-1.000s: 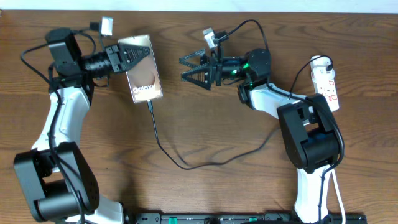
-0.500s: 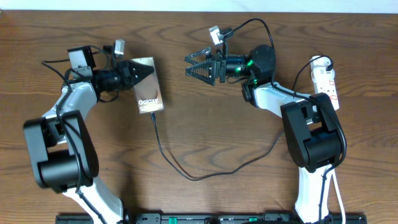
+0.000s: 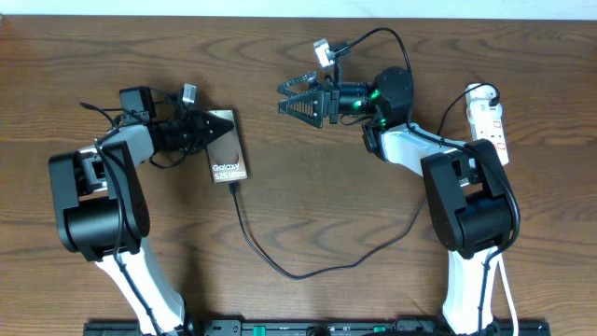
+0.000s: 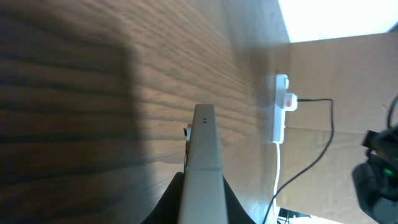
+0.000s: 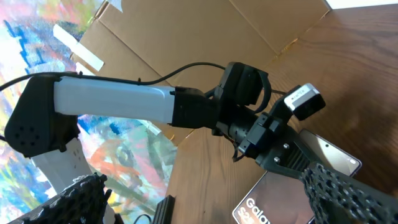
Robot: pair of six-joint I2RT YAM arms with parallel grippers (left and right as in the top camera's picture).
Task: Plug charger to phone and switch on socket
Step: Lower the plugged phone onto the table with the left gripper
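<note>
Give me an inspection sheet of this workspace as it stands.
Surface: brown wooden table.
Job's things: phone lettering up, held at one corner; charger tip meets the phone's lower edge, seating too small to confirm; socket by the right arm, switch state unreadable.
Clutter: nothing seen.
Grippers: left claw shut on the phone; right claw open and empty.
Cables: the charger loops across the table toward the right arm; white cord leaves the socket.
Surroundings: cardboard and a painted sheet beyond the table.
</note>
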